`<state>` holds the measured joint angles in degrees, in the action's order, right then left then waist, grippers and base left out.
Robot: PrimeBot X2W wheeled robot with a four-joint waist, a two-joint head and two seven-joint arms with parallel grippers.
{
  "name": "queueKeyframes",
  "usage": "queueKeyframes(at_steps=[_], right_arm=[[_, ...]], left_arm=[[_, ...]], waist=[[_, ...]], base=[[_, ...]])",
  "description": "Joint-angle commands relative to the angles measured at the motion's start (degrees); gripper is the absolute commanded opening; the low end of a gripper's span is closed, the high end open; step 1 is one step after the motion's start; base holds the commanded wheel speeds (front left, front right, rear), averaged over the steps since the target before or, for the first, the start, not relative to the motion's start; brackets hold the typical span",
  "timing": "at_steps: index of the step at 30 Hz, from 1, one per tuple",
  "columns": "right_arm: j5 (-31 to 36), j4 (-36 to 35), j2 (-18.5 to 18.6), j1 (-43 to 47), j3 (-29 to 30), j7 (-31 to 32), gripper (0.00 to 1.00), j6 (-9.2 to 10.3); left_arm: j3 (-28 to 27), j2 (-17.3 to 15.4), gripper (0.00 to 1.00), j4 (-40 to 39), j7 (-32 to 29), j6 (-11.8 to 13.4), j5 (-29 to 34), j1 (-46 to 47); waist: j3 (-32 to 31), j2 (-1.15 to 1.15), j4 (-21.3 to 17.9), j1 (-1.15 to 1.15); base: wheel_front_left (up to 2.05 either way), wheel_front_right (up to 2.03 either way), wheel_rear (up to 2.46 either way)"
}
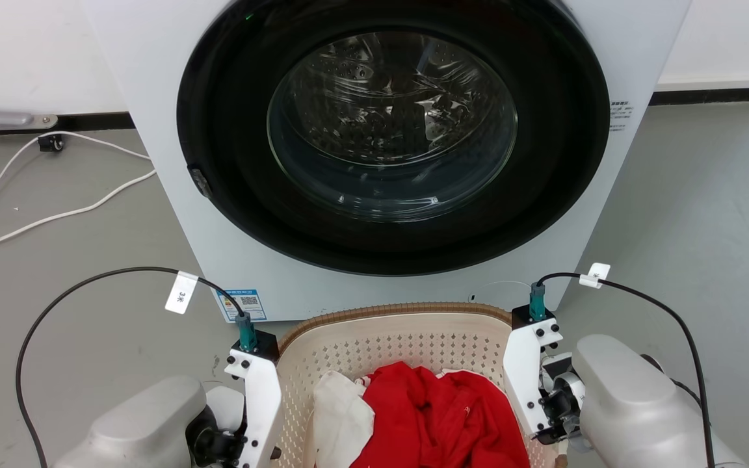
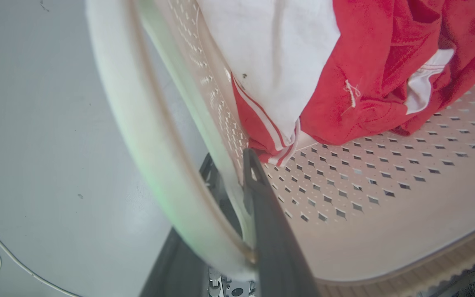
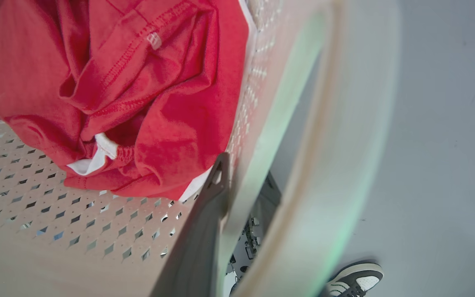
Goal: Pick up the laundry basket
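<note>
The laundry basket (image 1: 400,325), clamped at its walls by the left gripper (image 2: 229,159) and right gripper (image 3: 244,169), may be tipped if raised unevenly.

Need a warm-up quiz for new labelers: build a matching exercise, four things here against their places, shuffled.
Things
1. cream perforated plastic laundry basket with brown woven-look rim
2. crumpled red fabric garment
3. thin white cable
4. dark-and-white sneaker

Places
A. on the grey floor, left of the white front-loading washing machine
B. inside the basket
C. on the floor, at the right wrist view's bottom edge
D. directly before the machine's round door

Pairs: 1-D, 2-B, 3-A, 4-C
</note>
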<state>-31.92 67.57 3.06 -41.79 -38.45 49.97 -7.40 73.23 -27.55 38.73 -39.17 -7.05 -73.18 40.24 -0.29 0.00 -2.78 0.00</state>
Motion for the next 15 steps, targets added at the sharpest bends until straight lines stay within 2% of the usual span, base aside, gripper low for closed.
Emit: queueKeyframes(at_steps=[1,15], right_arm=[[-0.2,-0.55,-0.33,-0.96,-0.41,-0.14,0.0,-0.16],[-1.14,0.32,-0.33,-1.44,-1.22,-0.65,0.0,-0.16]], left_arm=[[0.29,0.71,0.0,-0.59,-0.11,-0.72,0.24,0.75],[0.29,0.92,0.0,-0.5,-0.6,-0.72,0.69,0.44]], waist=[[0.03,0.0,-0.1,0.0],[-0.08,0.0,-0.32,0.0]], base=[[0.0,0.0,0.0],[0.0,0.0,0.0]])
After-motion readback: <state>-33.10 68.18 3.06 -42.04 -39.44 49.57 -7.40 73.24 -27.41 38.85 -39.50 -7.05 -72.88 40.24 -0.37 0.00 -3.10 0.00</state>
